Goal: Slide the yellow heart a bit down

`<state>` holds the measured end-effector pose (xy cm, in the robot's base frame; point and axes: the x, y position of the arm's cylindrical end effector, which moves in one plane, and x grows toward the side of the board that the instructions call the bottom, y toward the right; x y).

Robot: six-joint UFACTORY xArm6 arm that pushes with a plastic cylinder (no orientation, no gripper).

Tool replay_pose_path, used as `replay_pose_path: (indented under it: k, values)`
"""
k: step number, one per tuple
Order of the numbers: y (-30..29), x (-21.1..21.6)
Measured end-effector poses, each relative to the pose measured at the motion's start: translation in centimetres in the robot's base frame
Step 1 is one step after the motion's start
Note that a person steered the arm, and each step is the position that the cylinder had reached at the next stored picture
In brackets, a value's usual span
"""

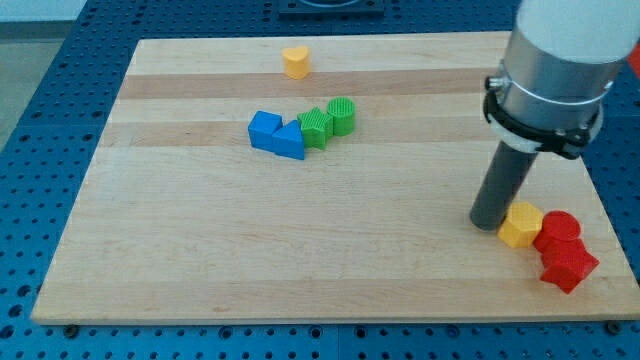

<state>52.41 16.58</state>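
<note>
The yellow heart lies near the top edge of the wooden board, a little left of the middle. My tip is far from it, at the lower right of the board, touching the left side of a yellow block. The rod rises from there to the grey arm at the view's top right.
Two blue blocks and two green blocks sit in a row below the heart. Two red blocks lie right of the yellow block near the board's right edge. A blue perforated table surrounds the board.
</note>
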Motion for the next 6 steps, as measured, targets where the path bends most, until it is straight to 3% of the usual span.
replay_pose_path:
  k: [2, 6]
  values:
    - [-0.5, -0.6]
    - [-10.6, -25.2]
